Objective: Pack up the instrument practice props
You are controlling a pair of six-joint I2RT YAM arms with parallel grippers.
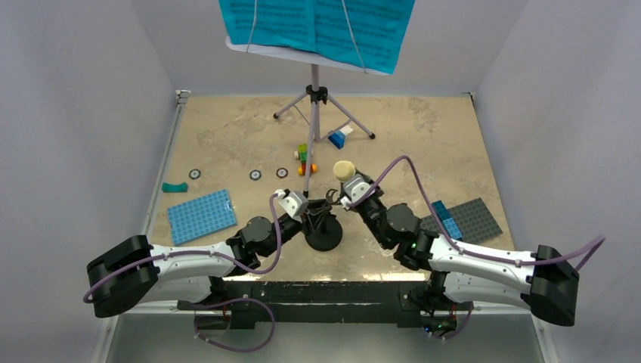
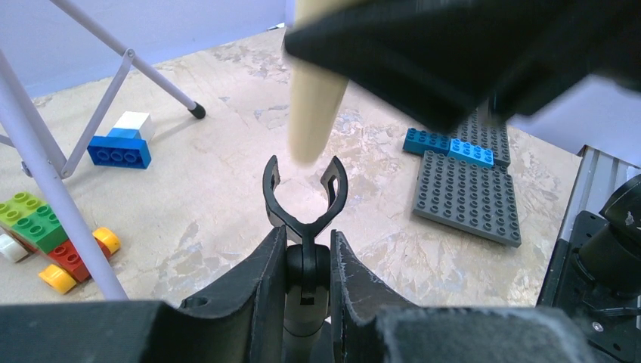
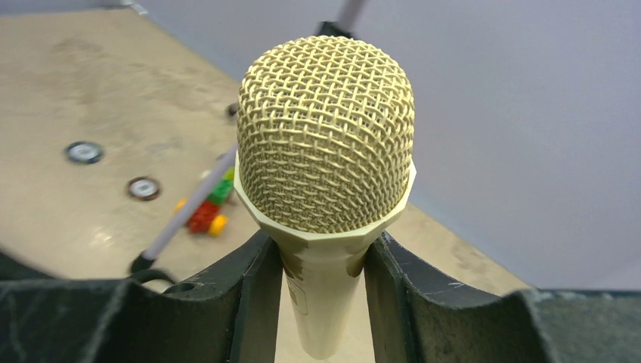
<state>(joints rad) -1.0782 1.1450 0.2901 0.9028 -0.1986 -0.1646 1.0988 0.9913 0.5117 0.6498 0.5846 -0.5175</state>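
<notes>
right wrist view: right gripper (image 3: 321, 261) is clamping the microphone (image 3: 325, 128), best lifting straight while left gripper (image 2: 306, 261) is pinning the mic stand (image 2: 303, 198).

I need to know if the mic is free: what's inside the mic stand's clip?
Nothing: the clip is empty. The cream microphone, held in the right gripper, is out of it. The left gripper, gripping the mic stand, hides what lies below.
</notes>
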